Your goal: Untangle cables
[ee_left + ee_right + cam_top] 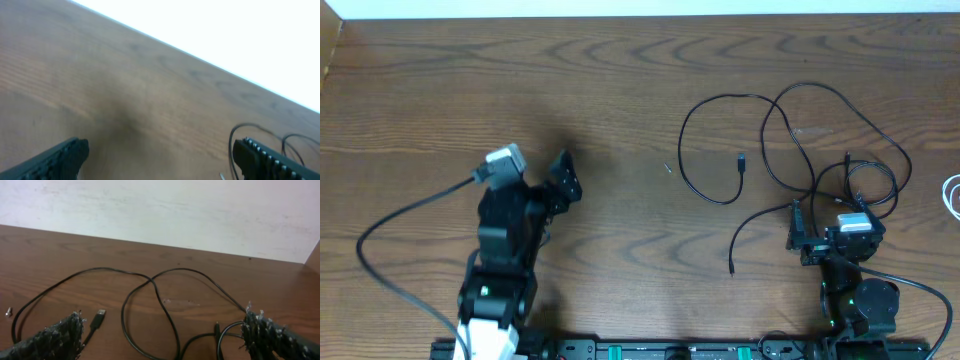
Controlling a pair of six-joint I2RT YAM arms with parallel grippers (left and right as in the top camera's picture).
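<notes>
Right gripper (162, 320), spread wide, above black cable (131, 296); plug (100, 315) points away.

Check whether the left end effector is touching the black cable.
Apart. The overhead view shows a wide stretch of table between the left end effector and the black cable, whose nearest loop lies well to the side.

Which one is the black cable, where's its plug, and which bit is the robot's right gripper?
black cable (151, 281): right wrist view, where its loops cross.
plug (100, 314): right wrist view, its metal head.
right gripper (163, 319): right wrist view, midway between its fingertips.
</notes>
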